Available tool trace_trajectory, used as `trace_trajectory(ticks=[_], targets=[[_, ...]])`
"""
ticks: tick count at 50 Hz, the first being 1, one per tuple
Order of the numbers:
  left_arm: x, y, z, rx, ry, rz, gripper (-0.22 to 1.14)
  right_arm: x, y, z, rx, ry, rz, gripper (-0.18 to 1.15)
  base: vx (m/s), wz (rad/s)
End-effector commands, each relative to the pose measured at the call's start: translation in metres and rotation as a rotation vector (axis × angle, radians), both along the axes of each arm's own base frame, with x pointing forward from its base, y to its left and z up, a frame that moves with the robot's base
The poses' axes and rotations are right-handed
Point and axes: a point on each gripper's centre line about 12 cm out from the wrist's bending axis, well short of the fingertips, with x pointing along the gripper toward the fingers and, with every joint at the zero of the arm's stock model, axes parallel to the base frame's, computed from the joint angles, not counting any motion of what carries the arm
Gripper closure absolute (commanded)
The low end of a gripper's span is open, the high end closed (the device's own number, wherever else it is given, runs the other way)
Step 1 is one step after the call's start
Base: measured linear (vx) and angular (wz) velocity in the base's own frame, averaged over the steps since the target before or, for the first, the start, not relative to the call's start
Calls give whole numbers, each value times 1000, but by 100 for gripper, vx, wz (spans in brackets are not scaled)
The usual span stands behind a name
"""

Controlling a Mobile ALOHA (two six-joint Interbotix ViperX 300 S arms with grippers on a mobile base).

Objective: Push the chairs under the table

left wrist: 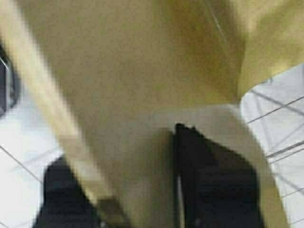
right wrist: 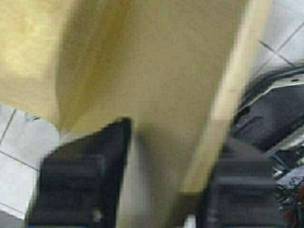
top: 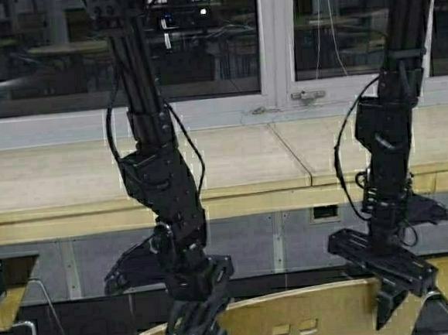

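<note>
Now chair point(top: 298, 317) backrest sits btwn both end effectors' fingers.

L gripper point(top: 196, 325) & R gripper point(top: 395, 290) both straddle top edge of plywood chair backrest point(top: 313, 316); chair faces long pale table point(top: 231, 163) under window point(top: 121, 44).

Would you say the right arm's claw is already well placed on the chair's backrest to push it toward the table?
Probably yes. The right claw straddles the top edge of the chair backrest, one finger on each side, as does the left claw. Nothing visible stands between the chair and the table.
</note>
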Motion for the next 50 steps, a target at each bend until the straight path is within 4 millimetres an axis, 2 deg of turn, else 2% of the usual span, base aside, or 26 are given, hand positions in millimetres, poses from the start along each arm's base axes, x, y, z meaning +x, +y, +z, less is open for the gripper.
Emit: trace_trajectory(ticks=[1, 5, 8, 20, 35, 50], targets=[[11, -4, 7, -14, -29, -17, 75, 14, 6, 8, 12, -39, 23, 63, 0, 0], [13, -1, 7, -15, -26, 6, 90, 13, 8, 9, 18, -31, 25, 87, 0, 0], [13, 1, 7, -17, -20, 16, 92, 12, 9, 10, 21, -28, 27, 96, 0, -1], [21, 15, 10, -16, -17, 56, 88, 19, 27, 15, 34, -58, 61, 93, 2, 1], [36, 40, 19, -6, -27, 133, 88, 34, 38, 13, 50, -81, 87, 93, 9, 2], [51, 55, 24, -3, -47, 141, 88, 27, 56, 14, 60, -70, 139, 93, 14, 1]])
